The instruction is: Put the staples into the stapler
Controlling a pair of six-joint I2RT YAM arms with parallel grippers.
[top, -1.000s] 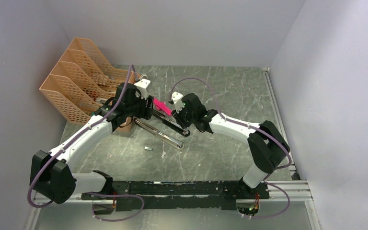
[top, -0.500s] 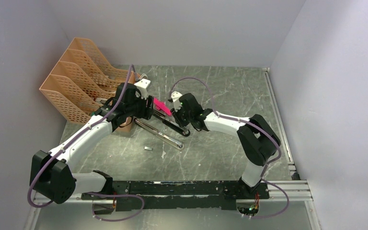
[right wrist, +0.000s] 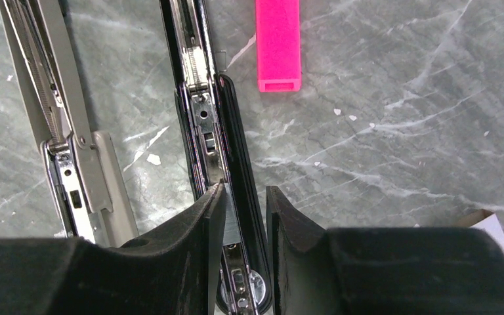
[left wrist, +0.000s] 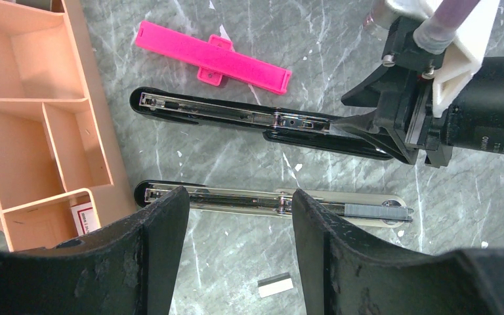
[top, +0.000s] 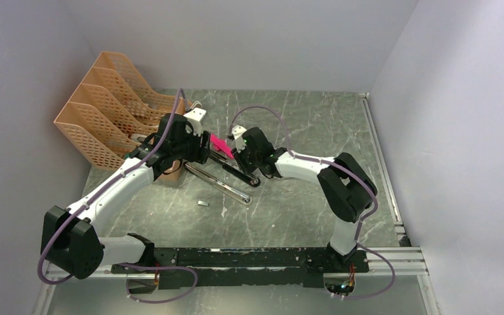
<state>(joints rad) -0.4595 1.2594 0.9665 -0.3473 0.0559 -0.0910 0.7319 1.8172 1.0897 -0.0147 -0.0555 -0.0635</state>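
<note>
Top view: stapler (top: 236,169), black, lies mid-table, swung open and flat, with its long axis running from far-left to near-right. Pink piece (top: 220,145) lies just beyond it and a black-and-silver stick (top: 220,186) lies parallel on its near side. Right gripper (top: 239,159) sits at the stapler's near-right end, and left gripper (top: 202,152) hangs over the far-left ends. Staples (top: 203,203), one short strip, lie on the table (top: 302,131) near the stick and apart from it. Orange trays (top: 105,118) stand at far left. Left wrist view: the left fingers (left wrist: 164,249) are spread wide and hold nothing, and the stick passes between them in the picture. The stapler lies crosswise beyond it with its silver rail bared upward, the free end toward the trays and the other end in the right gripper. A grey strip of staples shows on that rail, by the right fingertips. A grey block sits on the stick's right end, and whether it is staples cannot be told. The loose strip lies near the fingertips. A white box (left wrist: 85,218) with red print sits in a tray compartment. Right wrist view: the right fingers (right wrist: 197,236) are drawn close together and, by the look of it, pinch the stapler's black arm, which runs straight away from them. Progress, judged: the stapler is open and steadied, and loading is under way. Seating the strip fully in the rail and closing the top are left to do.
</note>
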